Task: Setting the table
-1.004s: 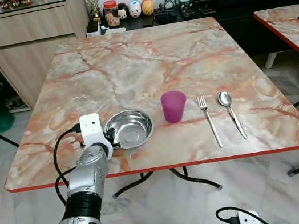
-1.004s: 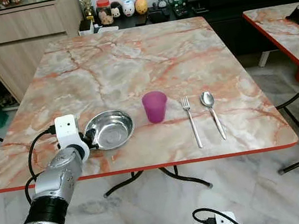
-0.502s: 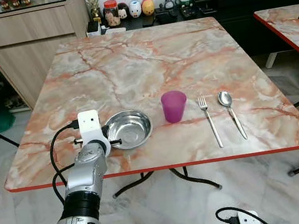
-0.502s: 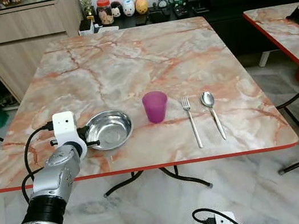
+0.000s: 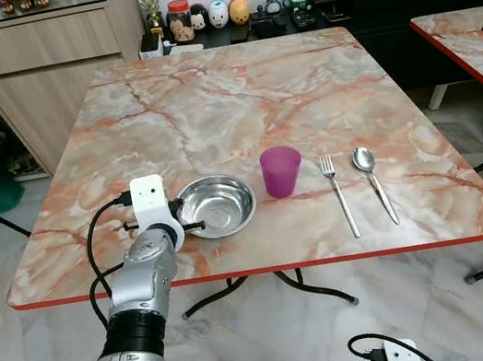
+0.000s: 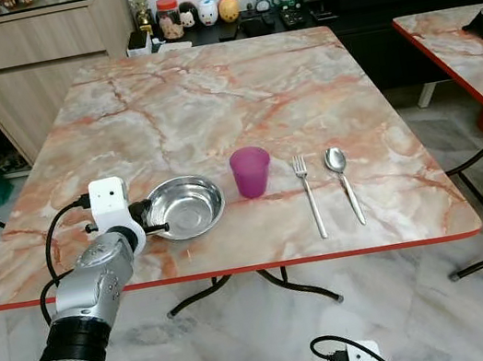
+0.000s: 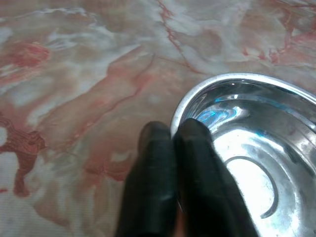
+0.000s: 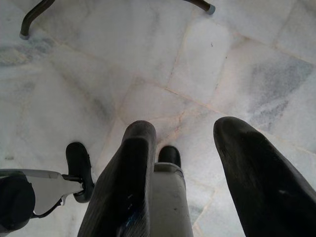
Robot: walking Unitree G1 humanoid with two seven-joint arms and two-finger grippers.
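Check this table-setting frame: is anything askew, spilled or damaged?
Nothing stands out. The steel bowl, purple cup, fork and spoon sit in a tidy row on the marble table, cup upright, nothing spilled. The left gripper pinches the bowl's rim; the right gripper hangs idle, open.

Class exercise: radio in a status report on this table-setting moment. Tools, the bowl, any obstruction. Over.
Left tool shut on steel bowl rim, near table front edge. Right tool open, idle, low over floor. Purple cup close beside bowl; fork and spoon beyond.
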